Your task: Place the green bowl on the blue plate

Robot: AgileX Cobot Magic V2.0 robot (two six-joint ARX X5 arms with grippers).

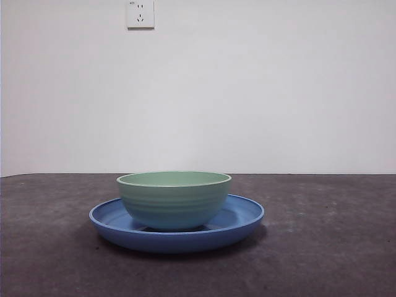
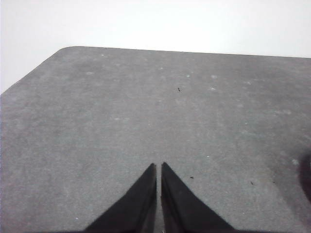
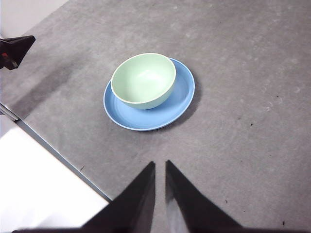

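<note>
The green bowl (image 1: pixel 174 199) stands upright inside the blue plate (image 1: pixel 242 218) on the grey table, a little off the plate's centre. Both also show in the right wrist view, the bowl (image 3: pixel 144 80) on the plate (image 3: pixel 177 99). My right gripper (image 3: pixel 160 164) is shut and empty, raised above the table and well apart from the plate. My left gripper (image 2: pixel 159 165) is shut and empty over bare table; the bowl and plate are out of its view. Neither gripper shows in the front view.
A white wall with a socket (image 1: pixel 140 13) stands behind the table. The table's edge (image 3: pixel 58 154) runs close beside the plate in the right wrist view, and the other arm's dark tip (image 3: pixel 14 51) shows near that edge.
</note>
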